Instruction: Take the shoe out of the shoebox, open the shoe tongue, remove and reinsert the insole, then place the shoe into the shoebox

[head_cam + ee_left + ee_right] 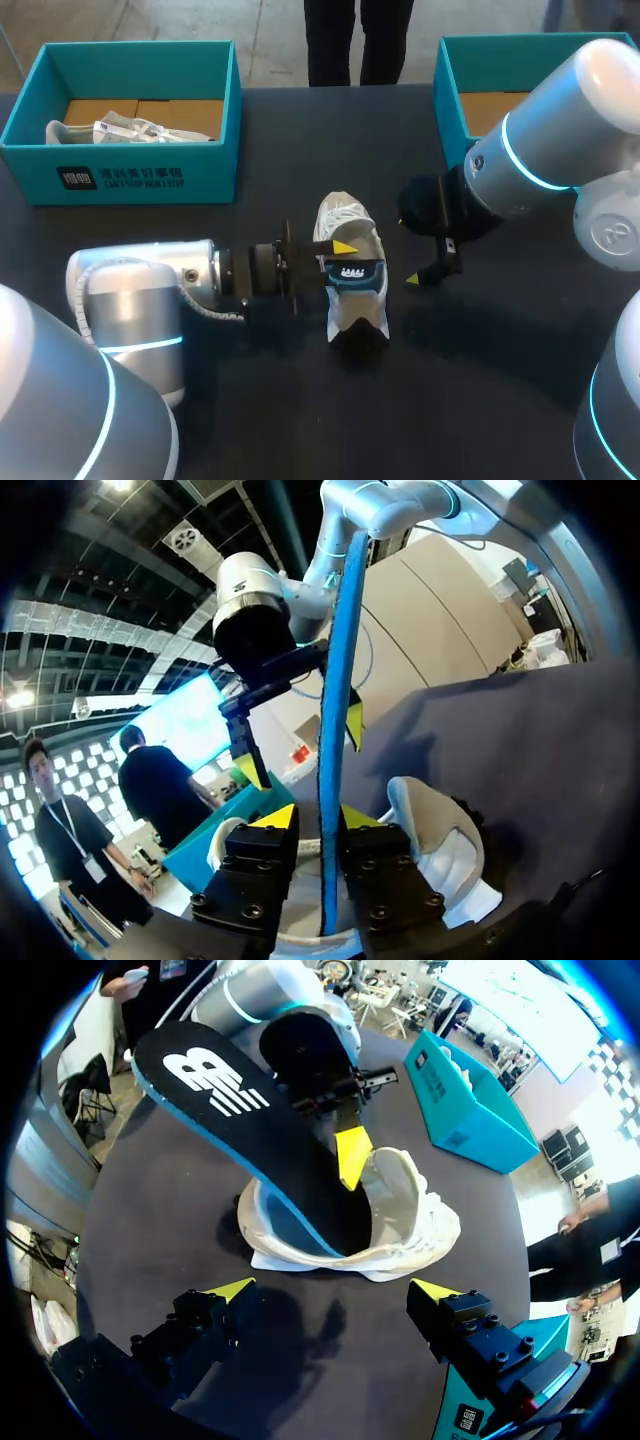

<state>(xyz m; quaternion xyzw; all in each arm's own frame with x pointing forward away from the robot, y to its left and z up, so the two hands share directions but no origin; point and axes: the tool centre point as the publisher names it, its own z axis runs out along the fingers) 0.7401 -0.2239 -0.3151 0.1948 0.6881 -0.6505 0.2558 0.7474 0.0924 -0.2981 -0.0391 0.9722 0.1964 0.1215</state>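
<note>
Left wrist view shows the left gripper [318, 818] with its jaws closing around the insole [336, 680], one yellow tip on each side. The insole stands on edge, black on top with a blue rim. Its lower end dips into the opening of the white shoe [405, 1222], which lies on the dark table [300, 1370] just under the fingers. The right gripper [332, 1290] hangs near the shoe's other side, apart from it, with its jaws spread wide and nothing between them. Farther back on the left stands a teal shoebox [150, 172] with a second white shoe [130, 130] inside. Another teal shoebox [452, 90] stands at the back right.
</note>
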